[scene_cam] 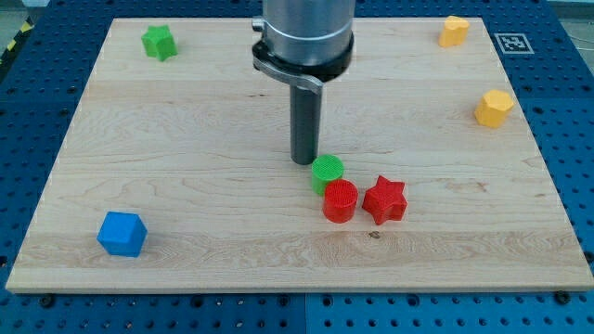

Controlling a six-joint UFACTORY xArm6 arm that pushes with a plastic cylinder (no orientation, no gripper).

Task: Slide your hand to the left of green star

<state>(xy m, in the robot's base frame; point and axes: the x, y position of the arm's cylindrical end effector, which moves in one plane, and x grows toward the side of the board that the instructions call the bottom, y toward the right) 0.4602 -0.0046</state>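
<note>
- The green star (160, 42) sits near the top-left corner of the wooden board (186, 186), flat on the wood and apart from every other block. It is a squat, even shape with no long axis to speak of; one point seems to face the view's top, though at this size I cannot be sure of it.
- My tip (304, 162) is near the middle of the board — well apart from the green star, which lies far up and to the view's left of it. The rod hangs straight down from the grey cylindrical mount (306, 32) at the view's top.
- There is no gripper on this arm, so nothing opens or closes; the rod simply ends in the tip, which rests on the wood.
- Just to the view's right of the tip, touching or all but touching it, is a green cylinder (327, 171). A red cylinder (340, 200) sits just below that one, against it, and a red star (385, 199) is just beside the red cylinder on the view's right.
- A blue cube (122, 233) lies near the bottom-left corner, alone.
- Two yellow blocks are on the right side: one (453, 31) near the top-right corner, another (494, 108) lower down by the right edge — their shapes are hard to make out.
- A black-and-white square marker (512, 43) sits on the blue perforated table (566, 111) beyond the top-right corner; no readable writing shows on it.
</note>
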